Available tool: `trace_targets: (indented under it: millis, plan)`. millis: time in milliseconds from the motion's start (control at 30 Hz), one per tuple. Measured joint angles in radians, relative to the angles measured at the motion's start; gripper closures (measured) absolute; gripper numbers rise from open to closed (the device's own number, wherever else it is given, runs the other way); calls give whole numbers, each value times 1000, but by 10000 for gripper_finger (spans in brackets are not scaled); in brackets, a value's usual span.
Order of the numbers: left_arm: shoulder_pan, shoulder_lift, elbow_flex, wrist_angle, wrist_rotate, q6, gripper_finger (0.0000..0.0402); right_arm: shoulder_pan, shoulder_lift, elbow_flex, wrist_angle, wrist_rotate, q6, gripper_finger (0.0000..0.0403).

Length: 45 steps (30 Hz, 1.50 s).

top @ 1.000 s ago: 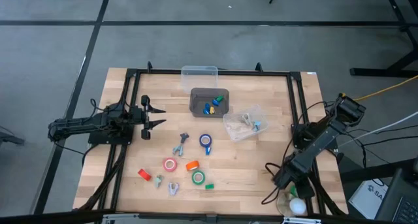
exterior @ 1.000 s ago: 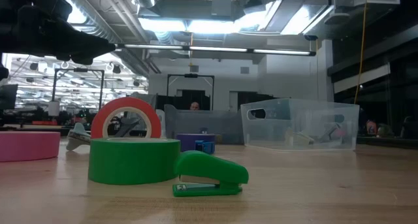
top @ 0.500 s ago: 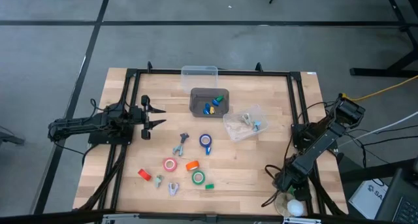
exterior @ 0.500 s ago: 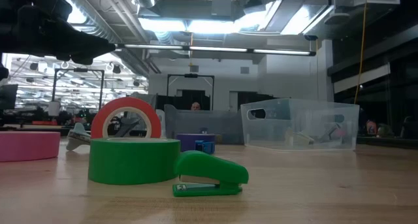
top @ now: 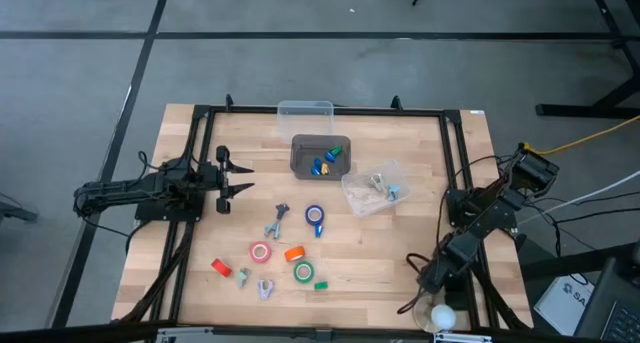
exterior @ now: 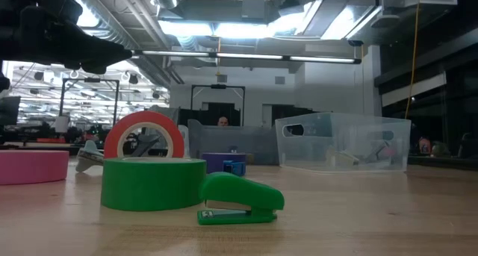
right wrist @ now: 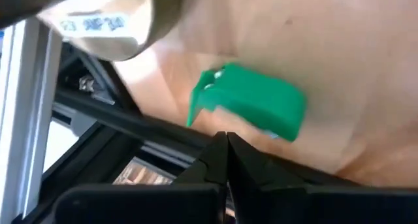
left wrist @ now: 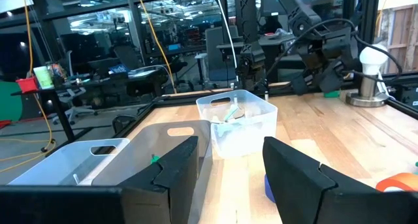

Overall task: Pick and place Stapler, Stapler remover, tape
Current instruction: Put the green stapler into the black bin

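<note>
On the wood table lie a green stapler (top: 321, 284) (exterior: 239, 200) and a red one (top: 221, 268). There are tape rolls in orange, green (top: 303, 272) (exterior: 153, 183), red-pink (top: 261, 252) and blue (top: 315, 216). Grey staple removers (top: 278, 221) (top: 265, 288) lie flat near them. My left gripper (top: 245, 178) (left wrist: 228, 159) hovers open and level at the table's left. My right gripper (top: 428, 281) (right wrist: 225, 142) is shut and slants down at the near right corner. Its tips are right beside a green block (right wrist: 251, 106). My right gripper's shut tips point slanting down at the near edge of the green block (right wrist: 215, 123), which lies on the wood. Whether they touch it I cannot tell.
A grey bin (top: 320, 155) with small coloured pieces and a clear bin (top: 305, 110) stand at the far middle. A clear tub (top: 372, 188) (left wrist: 238, 123) sits right of them. Black frame rails (top: 455, 183) run along the table's sides. A white ball lamp (top: 443, 316) stands at the near right corner.
My right gripper has sunk a little toward the table at the near right corner, tipping further down and rolling. The white ball lamp beside it now shows more fully.
</note>
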Motion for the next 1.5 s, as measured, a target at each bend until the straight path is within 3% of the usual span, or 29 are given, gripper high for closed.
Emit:
trace_targets:
  millis: [533,1133,1300,1500]
  plan:
    - [0,0,0,0,0,0,233,-126,-3,-8,23,138,-101,388]
    - [0,0,0,0,0,0,233,-308,1,-8,255,278,-244,390]
    - [0,0,0,0,0,0,233,-345,1,33,260,358,-312,398]
    - [0,0,0,0,0,0,233,-376,2,112,195,400,-391,382]
